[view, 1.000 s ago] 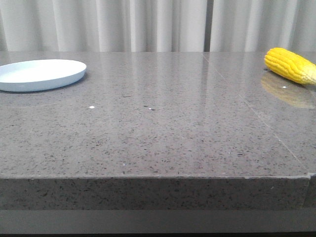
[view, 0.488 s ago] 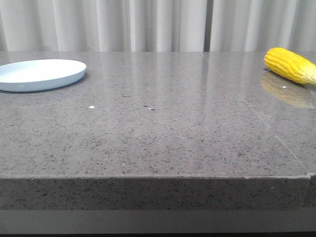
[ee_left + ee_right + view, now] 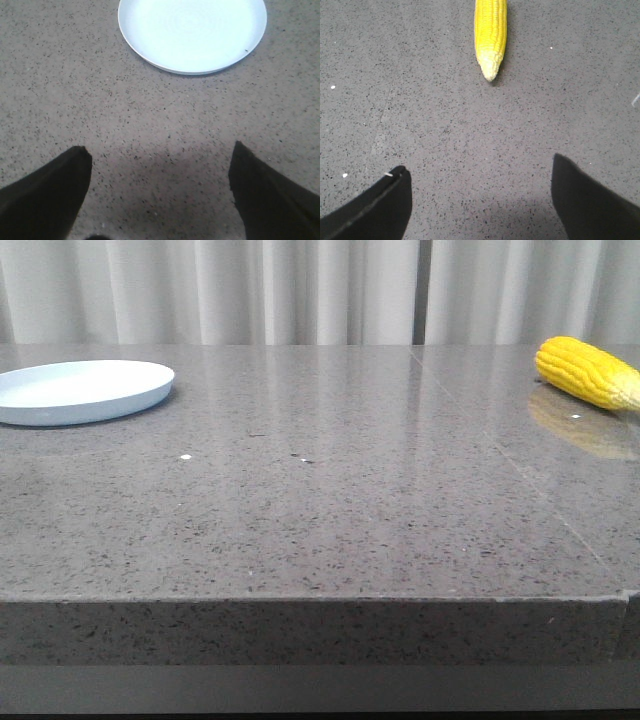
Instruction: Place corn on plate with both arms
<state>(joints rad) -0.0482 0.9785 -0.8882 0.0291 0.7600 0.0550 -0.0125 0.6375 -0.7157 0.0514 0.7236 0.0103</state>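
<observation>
Still, nothing has shifted since 1 second ago. On the table [image 3: 330,500] the plate [image 3: 80,390] sits far left and the corn [image 3: 588,372] far right by the edge, bare stone between. Both claws hover above the tabletop, spread apart and gripping nothing: left gripper [image 3: 160,192] facing the plate, right gripper [image 3: 480,197] facing the corn's tip.

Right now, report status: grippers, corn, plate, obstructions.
Left gripper open, empty, plate ahead. Right gripper open, empty, corn ahead, tip toward it. Corn flat on table, far right; plate far left, bare. Nothing between them.
</observation>
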